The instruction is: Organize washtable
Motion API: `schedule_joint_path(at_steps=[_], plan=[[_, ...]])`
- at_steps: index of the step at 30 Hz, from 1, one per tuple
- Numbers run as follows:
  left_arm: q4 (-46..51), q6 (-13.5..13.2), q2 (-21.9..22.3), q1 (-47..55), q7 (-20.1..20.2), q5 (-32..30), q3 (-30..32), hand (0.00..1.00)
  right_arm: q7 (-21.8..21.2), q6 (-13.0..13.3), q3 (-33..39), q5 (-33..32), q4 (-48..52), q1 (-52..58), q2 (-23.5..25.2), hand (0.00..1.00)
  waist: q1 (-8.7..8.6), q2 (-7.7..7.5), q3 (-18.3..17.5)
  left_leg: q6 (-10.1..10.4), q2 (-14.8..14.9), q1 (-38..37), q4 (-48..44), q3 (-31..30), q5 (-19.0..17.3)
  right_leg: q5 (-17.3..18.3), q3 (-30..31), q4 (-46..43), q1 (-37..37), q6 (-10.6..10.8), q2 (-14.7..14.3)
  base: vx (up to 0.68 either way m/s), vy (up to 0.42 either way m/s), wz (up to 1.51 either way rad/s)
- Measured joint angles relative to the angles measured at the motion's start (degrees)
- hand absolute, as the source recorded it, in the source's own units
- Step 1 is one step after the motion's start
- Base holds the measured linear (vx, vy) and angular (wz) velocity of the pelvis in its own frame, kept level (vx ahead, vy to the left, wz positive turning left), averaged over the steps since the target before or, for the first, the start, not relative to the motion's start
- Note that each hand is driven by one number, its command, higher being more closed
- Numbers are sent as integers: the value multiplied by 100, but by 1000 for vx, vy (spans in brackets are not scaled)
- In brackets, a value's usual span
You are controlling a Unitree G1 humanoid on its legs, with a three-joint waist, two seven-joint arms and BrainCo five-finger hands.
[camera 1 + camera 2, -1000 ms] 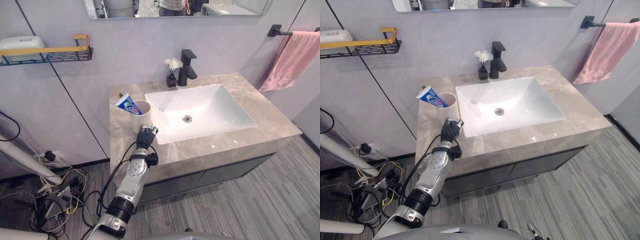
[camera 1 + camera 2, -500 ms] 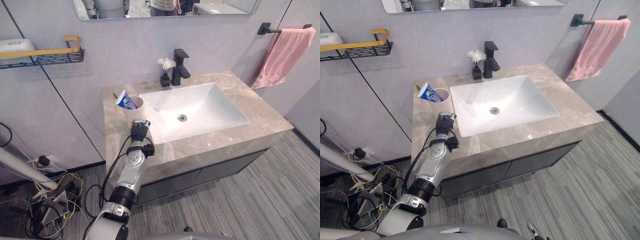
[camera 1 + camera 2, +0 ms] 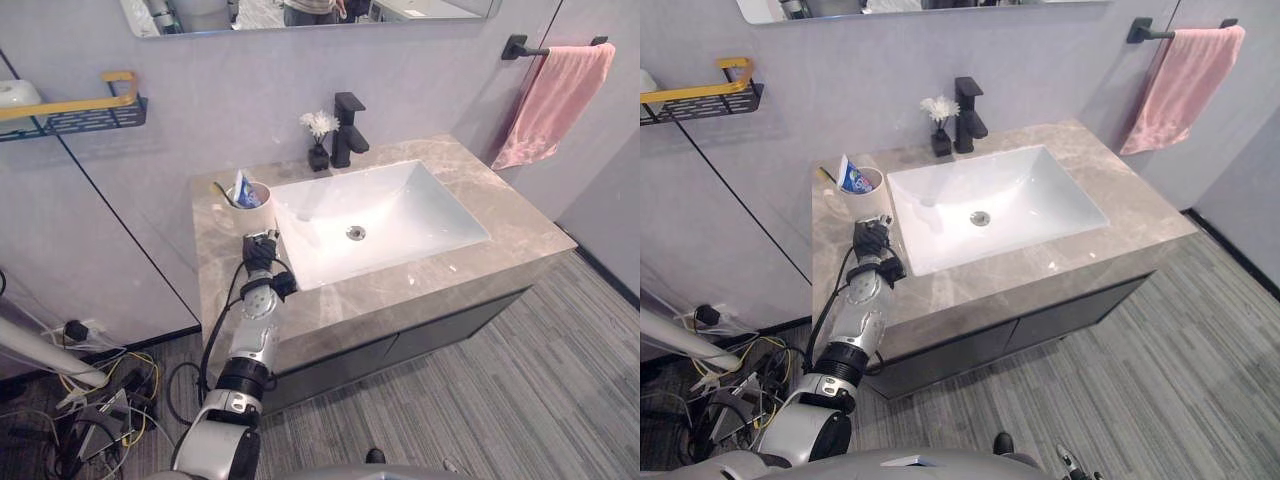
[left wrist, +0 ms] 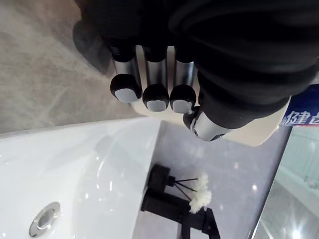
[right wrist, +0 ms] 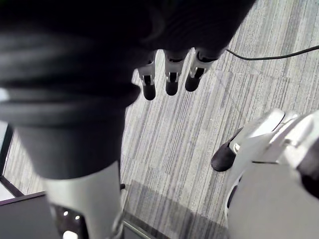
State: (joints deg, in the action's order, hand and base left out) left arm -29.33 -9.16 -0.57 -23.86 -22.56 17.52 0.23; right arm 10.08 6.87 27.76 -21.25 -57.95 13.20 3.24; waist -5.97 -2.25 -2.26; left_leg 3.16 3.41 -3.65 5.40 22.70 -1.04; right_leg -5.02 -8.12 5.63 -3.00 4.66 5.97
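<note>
Toothpaste tube (image 3: 241, 188) is standing nearly upright in the cup (image 3: 256, 212); left hand (image 3: 259, 251) is resting empty and relaxed just before it, and right hand (image 5: 169, 79) is hanging loose-fingered.

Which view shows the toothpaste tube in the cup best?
The right eye view: the toothpaste tube stands in the cup, unobstructed. The left eye view is similar; the left wrist view catches its edge beside the left robot hand.

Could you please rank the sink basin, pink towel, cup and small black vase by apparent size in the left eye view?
1. sink basin, clearly largest
2. pink towel
3. cup
4. black vase, smallest, not counting its flower
</note>
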Motion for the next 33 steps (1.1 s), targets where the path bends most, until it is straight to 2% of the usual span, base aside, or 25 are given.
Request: schedule_joint_path(at_steps=[15,26,33], plan=[[-183,9,53,-413,-339,15,727,100,-85,-9,113,9,428,185,2,0,-9,83,70,40,16,-90,0,388,-129,-21,403,-19,-127,-10,-74,18,1,-14],[-141,8,180,-735,-553,16,1157,100,-138,-7,104,16,436,283,-14,0,-12,25,119,53,22,-35,-4,644,-163,-99,741,-42,-316,-1,-93,5,6,-13],[44,47,228,-840,-619,2,1514,100,-228,-16,-80,44,531,538,-34,0,-92,20,131,65,24,21,-5,864,-192,-142,989,-92,-514,11,-144,2,1,-17]])
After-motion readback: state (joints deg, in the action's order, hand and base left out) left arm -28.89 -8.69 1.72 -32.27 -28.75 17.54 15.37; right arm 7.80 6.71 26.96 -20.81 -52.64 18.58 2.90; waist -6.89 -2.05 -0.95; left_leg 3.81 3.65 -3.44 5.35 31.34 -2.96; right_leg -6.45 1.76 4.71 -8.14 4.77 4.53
